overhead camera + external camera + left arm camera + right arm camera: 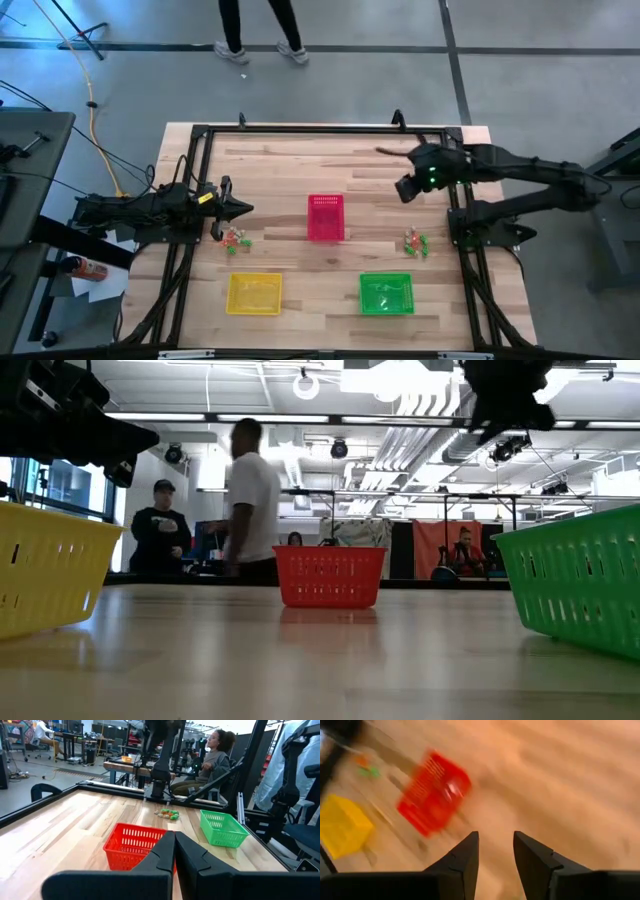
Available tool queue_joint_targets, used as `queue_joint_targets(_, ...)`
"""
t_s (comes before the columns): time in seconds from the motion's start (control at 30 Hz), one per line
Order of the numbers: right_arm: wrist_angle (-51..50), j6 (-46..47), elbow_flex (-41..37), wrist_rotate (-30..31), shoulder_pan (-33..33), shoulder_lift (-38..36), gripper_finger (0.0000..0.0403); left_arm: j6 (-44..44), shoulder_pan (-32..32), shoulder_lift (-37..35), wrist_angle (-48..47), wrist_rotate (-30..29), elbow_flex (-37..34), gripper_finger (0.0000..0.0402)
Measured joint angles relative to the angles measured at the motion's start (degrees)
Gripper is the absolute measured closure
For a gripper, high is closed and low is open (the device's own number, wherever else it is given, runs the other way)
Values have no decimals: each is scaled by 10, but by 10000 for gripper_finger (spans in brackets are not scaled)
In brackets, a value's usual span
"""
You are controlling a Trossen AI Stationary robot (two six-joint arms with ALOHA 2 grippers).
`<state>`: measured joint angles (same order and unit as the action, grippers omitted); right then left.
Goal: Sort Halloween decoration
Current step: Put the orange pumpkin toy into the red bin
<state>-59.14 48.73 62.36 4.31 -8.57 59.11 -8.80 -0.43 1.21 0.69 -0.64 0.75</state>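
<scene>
Overhead, the Halloween decoration is lying in two small heaps: one (233, 239) just beside the left gripper (238, 209), the other (415, 242) below the right gripper (404, 189), which is hanging apart from it over bare table (280, 165). The red basket (325, 217) is standing between the heaps, the yellow basket (254, 293) and green basket (386, 293) nearer the front edge. The trinkets are looking tiny, light and hard, likely to skitter, so pinching one piece across its middle seems wisest.

Level with the table, only baskets are showing; no trinkets.

From the left wrist, the fingers (165, 857) are pressing together, holding nothing, and the far heap (167, 813) is showing.

From the right wrist, the fingers (465, 857) are standing partly apart and empty.
</scene>
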Motion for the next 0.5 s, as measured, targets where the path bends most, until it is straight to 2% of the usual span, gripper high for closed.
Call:
queue_joint_targets(0.1,-92,87,5,-50,13,34,285,0,0,0,0,0,0,402)
queue_joint_targets(0.23,-168,155,-44,-91,67,50,285,0,0,0,0,0,0,401)
queue_joint_targets(0.37,-135,215,-120,-150,121,32,285,0,0,0,0,0,0,402)
queue_joint_targets(0.5,-53,248,-181,-152,139,15,285,0,0,0,0,0,0,401)
